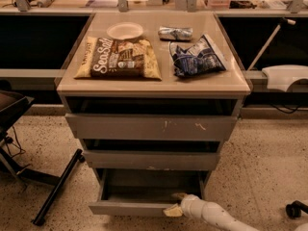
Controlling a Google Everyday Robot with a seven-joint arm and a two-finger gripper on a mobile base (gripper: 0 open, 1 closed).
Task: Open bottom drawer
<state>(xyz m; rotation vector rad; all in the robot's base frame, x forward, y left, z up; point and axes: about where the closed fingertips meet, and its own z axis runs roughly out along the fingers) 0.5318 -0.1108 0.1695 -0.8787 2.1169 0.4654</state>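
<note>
The bottom drawer (127,208) is the lowest of three grey handleless drawers in a low cabinet. It stands pulled out, and its shallow grey tray (149,186) shows inside. My gripper (175,203) is at the drawer's front edge, right of centre, with one pale finger over the top of the front panel and one in front of it. The white arm (216,215) comes in from the lower right.
Above are the middle drawer (151,160) and the scratched top drawer (151,127). On the cabinet top lie a Sea Salt chip bag (118,57), a white plate (125,31), a blue bag (196,57) and a silver packet (175,33). A black chair base (55,189) stands left.
</note>
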